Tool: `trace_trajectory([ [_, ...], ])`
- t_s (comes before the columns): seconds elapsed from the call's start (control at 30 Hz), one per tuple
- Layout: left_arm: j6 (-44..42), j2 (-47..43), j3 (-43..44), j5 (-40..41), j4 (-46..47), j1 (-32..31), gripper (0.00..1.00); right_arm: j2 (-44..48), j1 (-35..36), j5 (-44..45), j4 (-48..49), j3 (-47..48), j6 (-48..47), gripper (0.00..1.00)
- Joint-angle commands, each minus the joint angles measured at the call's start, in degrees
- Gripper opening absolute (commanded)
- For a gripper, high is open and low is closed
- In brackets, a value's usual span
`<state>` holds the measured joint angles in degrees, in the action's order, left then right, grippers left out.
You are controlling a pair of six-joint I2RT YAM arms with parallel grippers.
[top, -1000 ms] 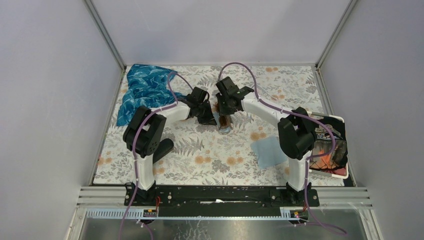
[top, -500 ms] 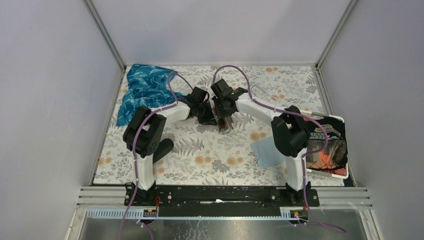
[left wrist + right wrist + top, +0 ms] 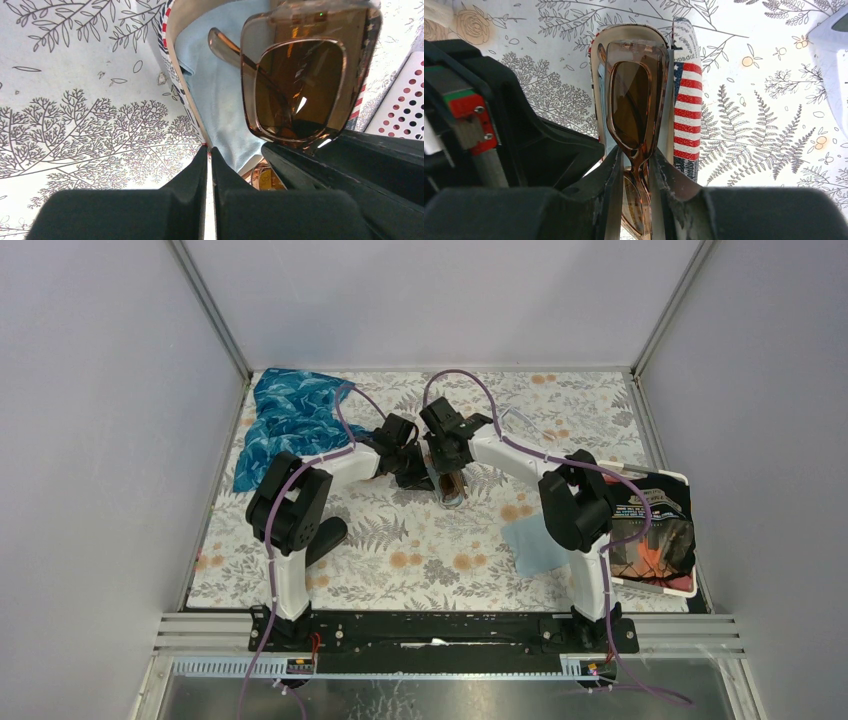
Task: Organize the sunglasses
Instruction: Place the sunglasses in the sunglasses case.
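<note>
Squeezing the brown sunglasses (image 3: 636, 100) at their middle with the right gripper (image 3: 636, 161), holding them on edge inside the open flag-striped case (image 3: 686, 112). Pinching the case's rim with the clenched left gripper (image 3: 208, 151).

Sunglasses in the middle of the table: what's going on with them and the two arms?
The right gripper has its jaws closed on the brown-tinted, square-lensed sunglasses and holds them in the mouth of a stars-and-stripes soft case with pale blue lining. The left gripper is pinched on the case's edge, apparently steadying it. The sunglasses are partly inside, with the end at the right gripper's jaws not yet in.
</note>
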<state>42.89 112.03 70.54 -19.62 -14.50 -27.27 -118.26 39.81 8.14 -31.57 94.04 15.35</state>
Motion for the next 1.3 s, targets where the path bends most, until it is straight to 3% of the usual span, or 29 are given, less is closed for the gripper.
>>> trace_trajectory([
  [0.0,-0.79,-0.47,0.56,-1.10,2.06,0.20,0.08,-0.74,0.36,1.68,-1.17,3.23,-1.64,0.24],
  [0.87,-1.32,-1.10,0.57,-1.46,1.65,0.29,0.08,-5.47,0.37,0.84,0.28,1.03,-1.28,0.25],
  [1.13,-1.50,-1.63,0.52,-1.43,1.49,0.31,0.08,-4.43,0.35,-0.33,-0.07,1.10,-1.27,0.47],
  [1.27,-1.59,-1.60,0.52,-1.48,1.47,0.29,0.08,-2.84,0.40,-0.41,-0.42,0.77,-1.20,0.52],
])
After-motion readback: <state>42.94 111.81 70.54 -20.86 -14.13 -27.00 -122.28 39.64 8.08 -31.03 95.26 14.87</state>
